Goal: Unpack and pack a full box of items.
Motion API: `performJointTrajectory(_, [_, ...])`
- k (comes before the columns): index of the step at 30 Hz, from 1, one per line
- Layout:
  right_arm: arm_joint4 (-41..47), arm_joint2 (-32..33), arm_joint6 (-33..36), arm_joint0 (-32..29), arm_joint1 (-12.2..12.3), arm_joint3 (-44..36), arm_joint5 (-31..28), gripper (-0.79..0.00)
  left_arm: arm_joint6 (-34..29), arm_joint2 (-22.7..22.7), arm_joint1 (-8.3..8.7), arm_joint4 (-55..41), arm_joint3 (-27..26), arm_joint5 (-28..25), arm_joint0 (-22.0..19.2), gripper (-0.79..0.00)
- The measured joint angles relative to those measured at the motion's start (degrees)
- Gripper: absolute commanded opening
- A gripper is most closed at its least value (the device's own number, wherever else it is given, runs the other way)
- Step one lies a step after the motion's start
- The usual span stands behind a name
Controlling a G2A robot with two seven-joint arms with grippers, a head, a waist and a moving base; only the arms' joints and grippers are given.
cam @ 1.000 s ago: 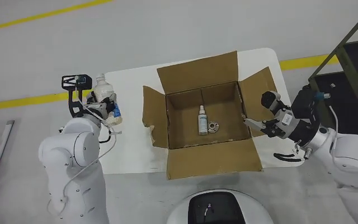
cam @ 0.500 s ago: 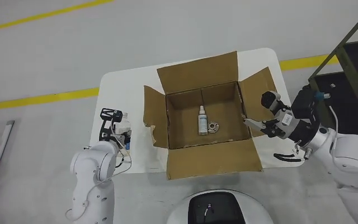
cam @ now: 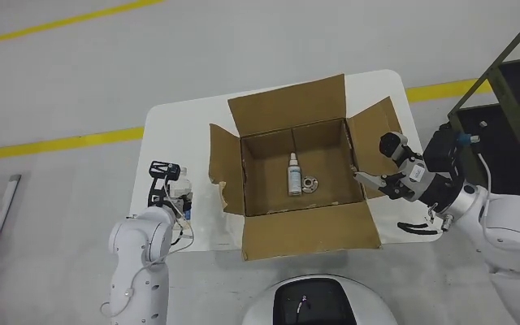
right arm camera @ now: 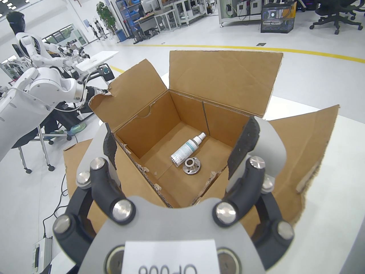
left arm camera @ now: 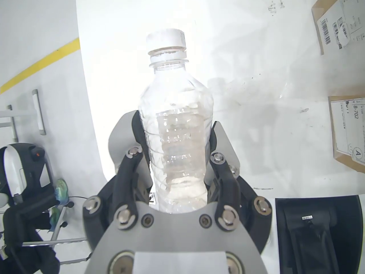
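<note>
A clear plastic bottle (left arm camera: 174, 98) with a white cap lies tilted over in my left gripper (left arm camera: 175, 129), whose fingers press on both its sides. This pair sits over the white table's (cam: 187, 130) left part, bottle (cam: 180, 186) just left of the open cardboard box (cam: 284, 106). On the box floor lie a small white spray bottle (cam: 294, 174) and a metal flange (cam: 310, 184). My right gripper (cam: 370, 179) hangs open beside the box's right flap, with nothing between its fingers. From the right wrist, the spray bottle (right arm camera: 186, 148) and flange (right arm camera: 192, 166) lie close together.
The box's four flaps are spread outward; the left flap (cam: 218, 166) is close to the held bottle. A dark metal frame (cam: 487, 73) stands past the table's right end. The table's left edge (cam: 140, 187) is near my left gripper.
My left arm has carried the bottle lower. The right arm and the box contents have not moved.
</note>
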Motion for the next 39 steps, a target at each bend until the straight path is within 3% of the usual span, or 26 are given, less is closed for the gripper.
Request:
performJointTrajectory(9, [0.0,0.0,0.0,0.0,0.0,0.0,0.0,0.000,-1.6,0.3,0.19,-0.1,8.5,2.8,-4.0,-0.785])
performJointTrajectory(22, [0.0,0.0,0.0,0.0,0.0,0.0,0.0,0.000,-1.5,4.7,0.06,1.2,12.2,4.8,-4.2,-0.785])
performJointTrajectory(23, [0.0,0.0,0.0,0.0,0.0,0.0,0.0,0.000,-1.6,4.9,0.05,1.2,12.3,5.0,-4.4,-0.637])
performJointTrajectory(24, [0.0,0.0,0.0,0.0,0.0,0.0,0.0,0.000,-1.8,5.1,0.04,1.2,12.5,5.3,-4.5,-0.092])
performJointTrajectory(25, [0.0,0.0,0.0,0.0,0.0,0.0,0.0,0.000,-2.2,5.2,0.04,1.2,12.6,5.5,-4.7,0.000])
performJointTrajectory(33, [0.0,0.0,0.0,0.0,0.0,0.0,0.0,0.000,-3.9,5.1,0.16,0.0,13.6,5.8,-5.7,0.000])
performJointTrajectory(39, [-0.6,-0.3,0.0,0.1,0.0,-0.7,0.5,0.000,-3.3,4.5,0.35,-0.7,11.5,6.1,-5.5,0.000])
